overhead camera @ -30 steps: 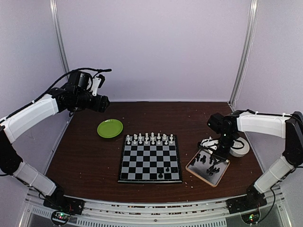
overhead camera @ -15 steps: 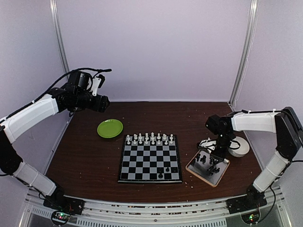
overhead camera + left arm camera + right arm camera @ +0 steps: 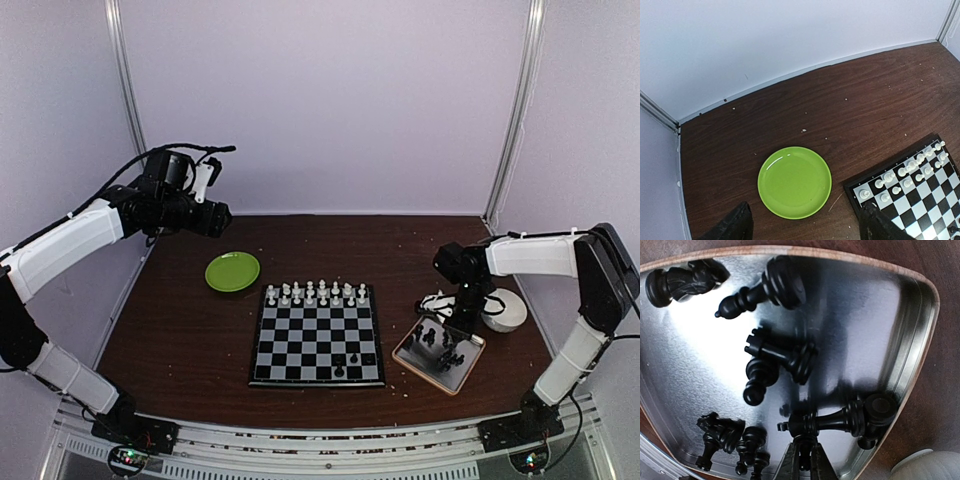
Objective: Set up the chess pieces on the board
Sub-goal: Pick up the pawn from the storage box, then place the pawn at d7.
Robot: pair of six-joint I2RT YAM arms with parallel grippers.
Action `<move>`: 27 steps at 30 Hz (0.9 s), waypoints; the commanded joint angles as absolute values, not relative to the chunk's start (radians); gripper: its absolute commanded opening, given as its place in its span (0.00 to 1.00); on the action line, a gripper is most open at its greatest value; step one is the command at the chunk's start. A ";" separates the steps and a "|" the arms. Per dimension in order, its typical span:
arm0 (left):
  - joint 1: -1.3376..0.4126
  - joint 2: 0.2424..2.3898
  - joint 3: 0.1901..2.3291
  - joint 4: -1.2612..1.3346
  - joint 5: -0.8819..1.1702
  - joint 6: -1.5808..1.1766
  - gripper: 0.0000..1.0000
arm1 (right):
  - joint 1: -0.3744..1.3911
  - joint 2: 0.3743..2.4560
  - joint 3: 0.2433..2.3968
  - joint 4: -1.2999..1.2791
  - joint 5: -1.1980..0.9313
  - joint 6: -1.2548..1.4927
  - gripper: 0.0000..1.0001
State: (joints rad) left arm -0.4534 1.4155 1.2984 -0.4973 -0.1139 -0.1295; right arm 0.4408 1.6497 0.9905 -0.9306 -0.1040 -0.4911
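R fingers (image 3: 791,466) clamped on a black piece (image 3: 802,451) in the tray (image 3: 914,340), right of the board (image 3: 317,335). L fingers (image 3: 734,227) spread wide, holding nothing, far left of board. Only R wrist cam shows the pinch; top cam doesn't.

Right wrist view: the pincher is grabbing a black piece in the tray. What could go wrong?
The right gripper is shut on a small black piece, so little grip: it might slip when lifted. A lying piece rests right beside it and could get dragged or flicked out of the tray.
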 commanded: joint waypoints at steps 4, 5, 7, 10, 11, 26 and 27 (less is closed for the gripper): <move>-0.457 1.419 1.322 -0.480 -0.101 -0.139 0.75 | 0.433 1.589 1.041 -0.996 -0.092 -0.489 0.05; -0.457 1.418 1.322 -0.480 -0.102 -0.139 0.75 | 0.434 1.573 1.048 -1.007 -0.084 -0.490 0.05; -0.456 1.417 1.322 -0.480 -0.101 -0.138 0.75 | 0.435 1.548 1.071 -1.036 -0.078 -0.489 0.04; -0.457 1.418 1.322 -0.479 -0.097 -0.140 0.75 | 0.439 1.523 1.125 -1.074 -0.088 -0.487 0.04; -0.457 1.419 1.322 -0.481 -0.096 -0.140 0.75 | 0.442 1.520 1.141 -1.083 -0.094 -0.485 0.04; -0.457 1.417 1.322 -0.483 -0.094 -0.143 0.75 | 0.751 1.683 1.427 -1.132 -0.147 -0.488 0.05; -0.458 1.415 1.322 -0.483 -0.092 -0.143 0.75 | 0.773 1.699 1.445 -1.134 -0.148 -0.486 0.05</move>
